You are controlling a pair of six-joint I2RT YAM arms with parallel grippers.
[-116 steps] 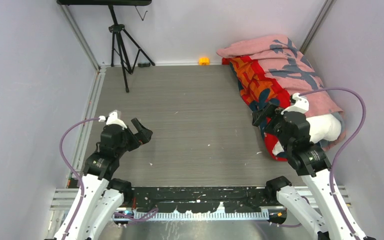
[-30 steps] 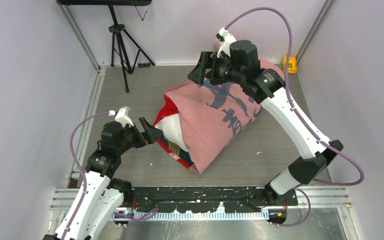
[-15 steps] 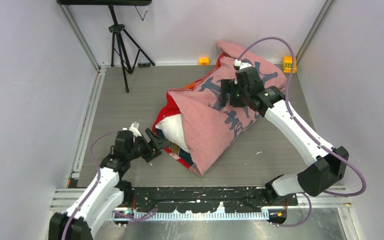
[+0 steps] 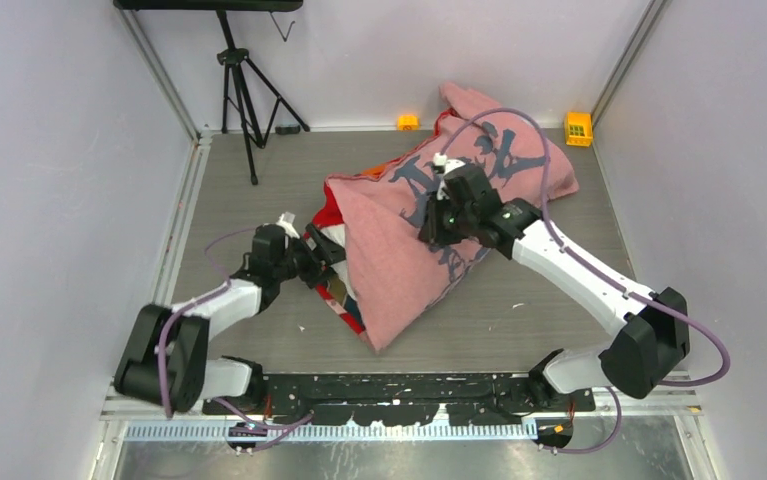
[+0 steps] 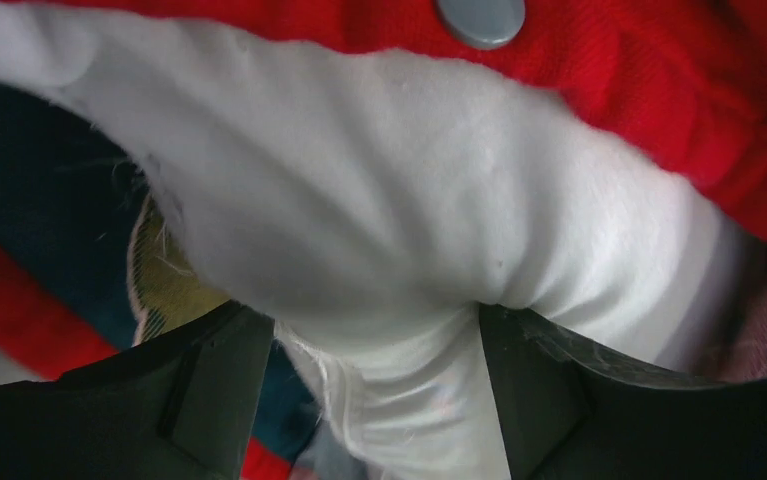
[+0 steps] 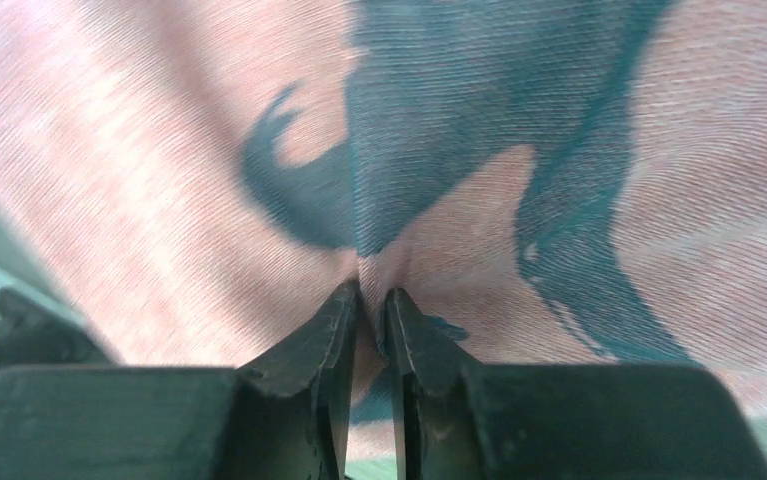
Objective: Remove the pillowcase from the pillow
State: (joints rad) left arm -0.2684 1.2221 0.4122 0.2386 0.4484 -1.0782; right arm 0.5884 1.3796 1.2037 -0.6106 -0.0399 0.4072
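The pillowcase (image 4: 429,240) is very much on the pillow (image 5: 409,230) at this point, so don't get excited. The whole bundle lies diagonally across the middle of the grey table (image 4: 259,170), with the faded pink side and its grey-blue blotches facing up and the bright red print only showing around the open mouth on the left. From the top view just a small white bit of the pillow pokes out of that mouth; the rest is buried inside the cover. The good news is that the right grip looks set. The left gripper (image 5: 369,320) is right at the opening, and its wrist cam shows the fingers standing fairly wide with a fat bunch of white pillow between them, the fabric creasing where a finger bites in, but I'd call that still closing on the pillow. The red hem sits just above that bunch and isn't caught in the grip, as far as I can tell. The right gripper (image 6: 369,297) is down on top of the bundle near its middle, jaws nearly together, pinching a small ridge of the pink cloth. So my read: grabbing isn't done yet, and neither is the actual stripping. What's left is basically everything that matters, i.e. holding the pillow at the mouth and dragging the cover off toward the far right end.
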